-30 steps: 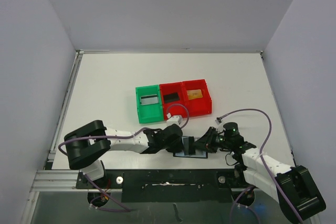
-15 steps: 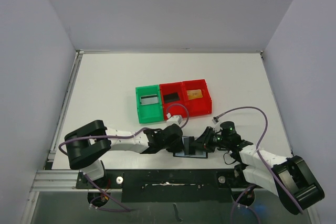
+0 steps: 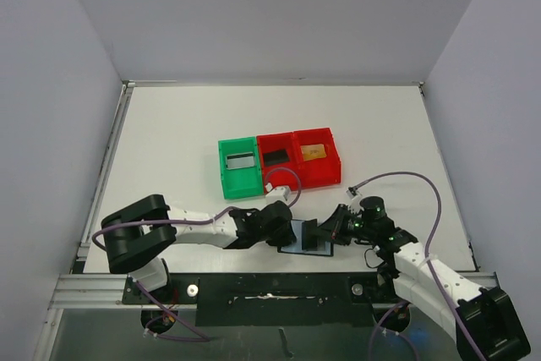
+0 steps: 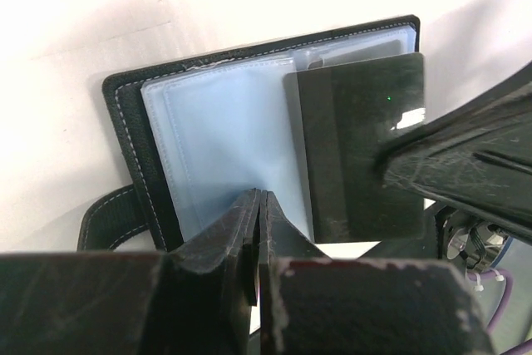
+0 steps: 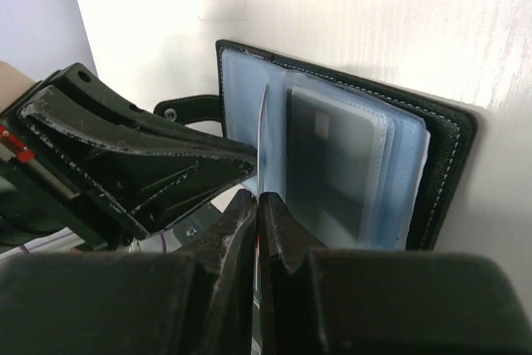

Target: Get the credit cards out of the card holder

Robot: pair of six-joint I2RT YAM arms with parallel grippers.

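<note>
The card holder [image 3: 316, 245] lies open near the table's front edge, blue-grey pockets [image 4: 220, 143] up, closure tab [image 4: 104, 214] at its left. My left gripper [image 3: 286, 232] is shut on the near edge of a pocket page [image 4: 260, 199]. My right gripper [image 3: 331, 230] is shut on a black card [image 4: 357, 155] that stands on edge over the wallet, seen edge-on in the right wrist view [image 5: 261, 135]. A greyish card [image 5: 332, 164] sits inside a pocket. The left gripper's fingers [image 5: 141, 164] show left of the held card.
Three joined bins stand behind the wallet: a green bin [image 3: 223, 165] with a greyish card [image 3: 241, 159], a red bin [image 3: 275, 173] with a black card [image 3: 275, 156], and a red bin [image 3: 336, 156] with a tan-gold card [image 3: 314, 151]. Grey walls enclose the table.
My right arm shifted a little left, then back right, and the black card in its grip moved slightly right. My left gripper stays shut on the wallet.
</note>
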